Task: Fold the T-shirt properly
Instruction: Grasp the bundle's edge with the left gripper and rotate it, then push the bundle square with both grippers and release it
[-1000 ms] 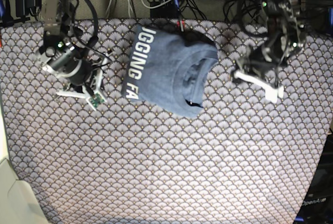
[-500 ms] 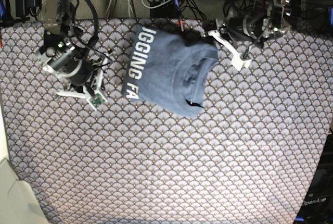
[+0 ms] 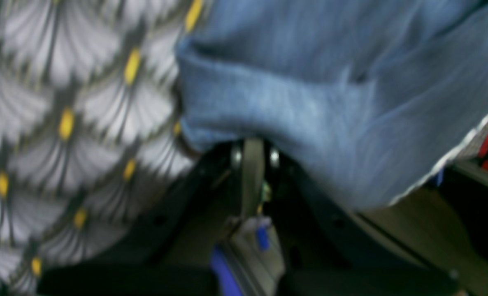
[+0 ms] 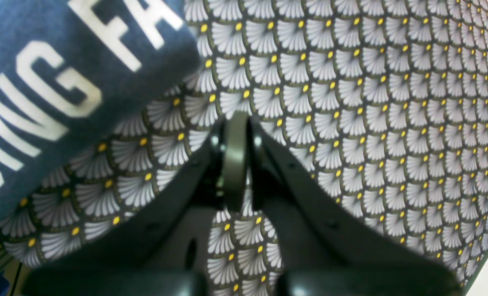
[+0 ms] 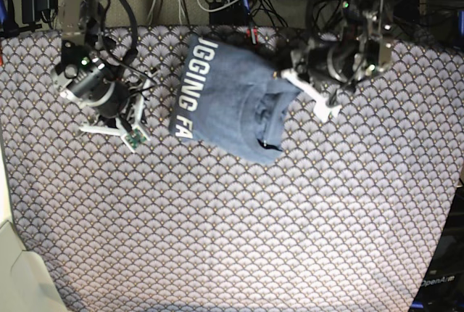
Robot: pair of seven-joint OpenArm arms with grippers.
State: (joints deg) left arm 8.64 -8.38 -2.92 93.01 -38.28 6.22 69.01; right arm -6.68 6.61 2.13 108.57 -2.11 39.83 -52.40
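Blue T-shirt (image 5: 232, 101) lies folded; left fingers (image 5: 313, 98) shut, right fingers (image 5: 119, 132) shut.

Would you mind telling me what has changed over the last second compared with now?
The left claw swung from open cloth on the base view's right, up toward the back edge, then in against the T-shirt at its right edge; whether it grips is unclear. The right claw, the shirt and the table cover stayed put.
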